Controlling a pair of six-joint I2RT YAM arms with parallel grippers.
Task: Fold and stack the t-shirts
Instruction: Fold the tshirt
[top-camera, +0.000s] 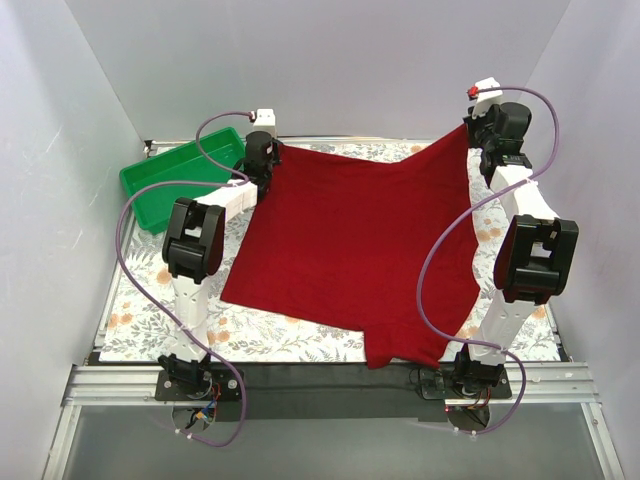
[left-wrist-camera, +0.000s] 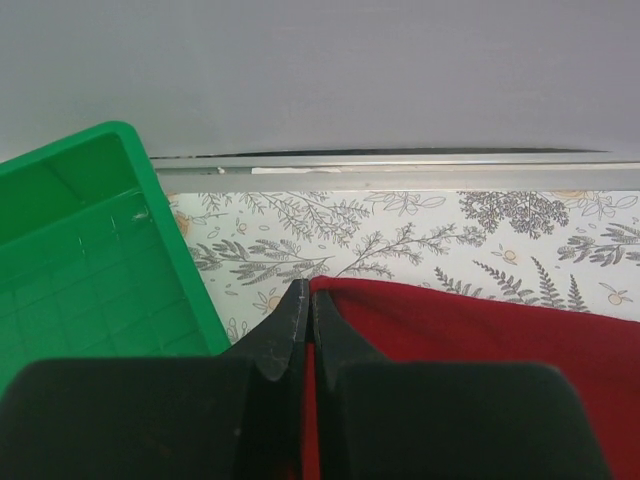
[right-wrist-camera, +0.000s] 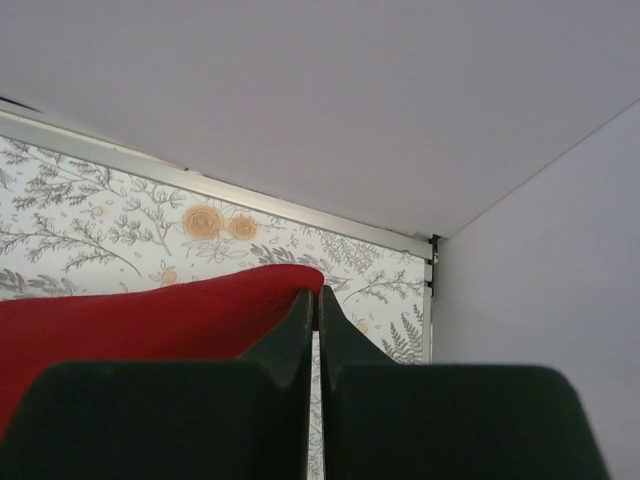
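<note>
A plain dark red t-shirt is spread over the floral table, its near hem hanging past the front edge. My left gripper is shut on the shirt's far left corner, and red cloth shows between the jaws of the left gripper in the left wrist view. At the far right, my right gripper is shut on the other far corner and holds it lifted off the table. In the right wrist view the red cloth meets the tips of that gripper from the left.
A green plastic tray sits at the far left, just left of the left gripper, and its near wall lies close to the fingers. The back wall's metal rail is close to both grippers, and the right wall is close to the right one.
</note>
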